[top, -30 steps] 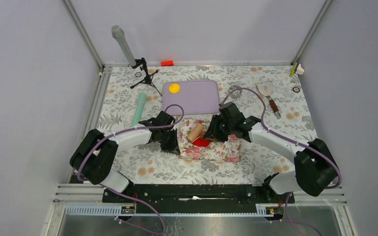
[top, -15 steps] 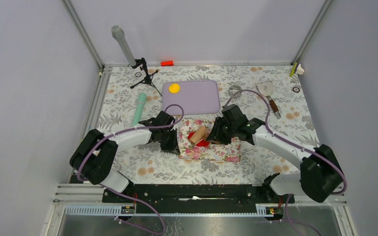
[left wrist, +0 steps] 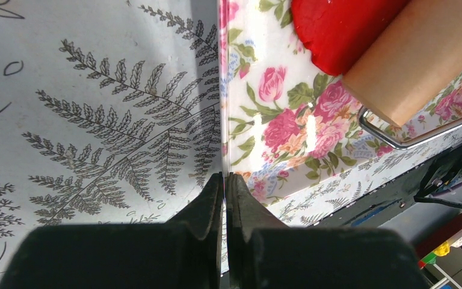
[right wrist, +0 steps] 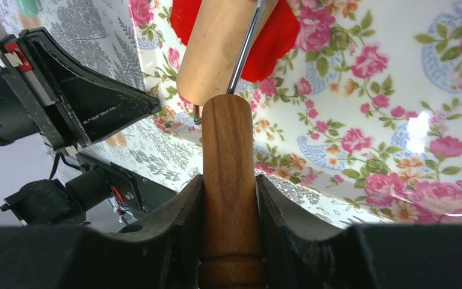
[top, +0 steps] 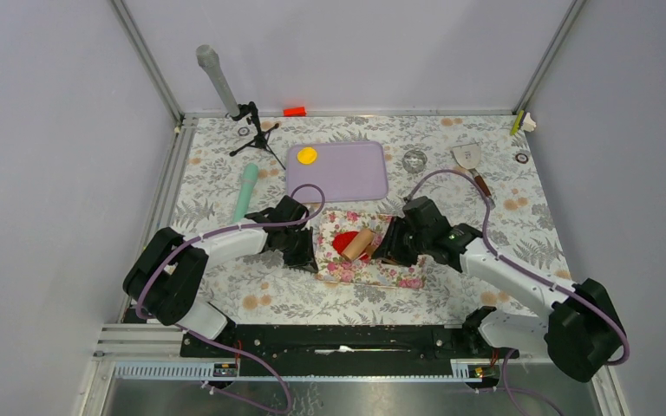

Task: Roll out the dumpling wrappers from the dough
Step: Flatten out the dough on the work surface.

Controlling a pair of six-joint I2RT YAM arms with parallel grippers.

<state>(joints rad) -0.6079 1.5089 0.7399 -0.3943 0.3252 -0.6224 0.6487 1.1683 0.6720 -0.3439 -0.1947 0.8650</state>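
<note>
My right end effector [right wrist: 228, 180] grasped the wooden rolling-pin handle [right wrist: 227, 132]; my left end effector [left wrist: 224, 180] was clenched at the rose-print mat's [left wrist: 277, 126] 9 o'clock edge. Flattened bright red clay dough [top: 342, 241] lay mid-mat under the barrel [right wrist: 216, 48]; I judged short, even strokes best.

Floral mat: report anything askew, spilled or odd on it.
Nothing stands out. The dough lies flat on the floral mat under the roller, which the right gripper holds by its handle; the left gripper pinches the mat's edge.
</note>
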